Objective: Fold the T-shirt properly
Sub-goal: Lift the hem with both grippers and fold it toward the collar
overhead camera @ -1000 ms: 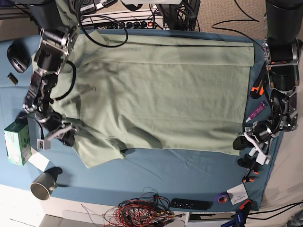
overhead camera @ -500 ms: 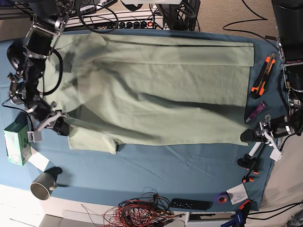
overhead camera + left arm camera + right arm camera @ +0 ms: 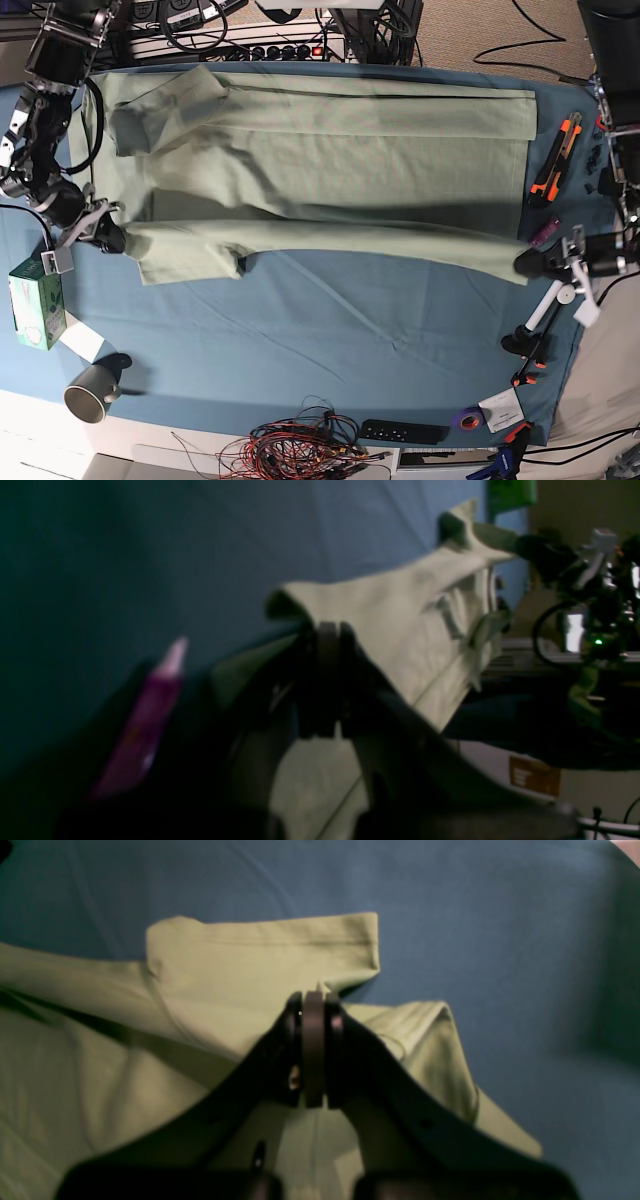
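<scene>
Both my jaws are clamped tight on the T-shirt (image 3: 320, 170): right gripper (image 3: 312, 1005) by the sleeve, left gripper (image 3: 325, 635) at the hem. Its near edge has lifted off the counter (image 3: 350, 350), pulled taut since a second ago, so the lengthwise fold is underway.

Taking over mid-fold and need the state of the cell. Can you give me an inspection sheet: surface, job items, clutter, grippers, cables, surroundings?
Surface: table under a teal-blue cloth, lightly wrinkled.
Job's things: T-shirt, stretched taut between both arms, near edge lifted, sleeve hanging down.
Clutter: green box and metal cup on the right arm's side; orange cutter, purple pen, tape roll, remote on the left arm's side.
Grippers: left gripper shut on the hem corner; right gripper shut on cloth by the sleeve.
Cables: tangle of red and black wires at the near edge; power strip behind.
Surroundings: carpet floor beyond the table.
</scene>
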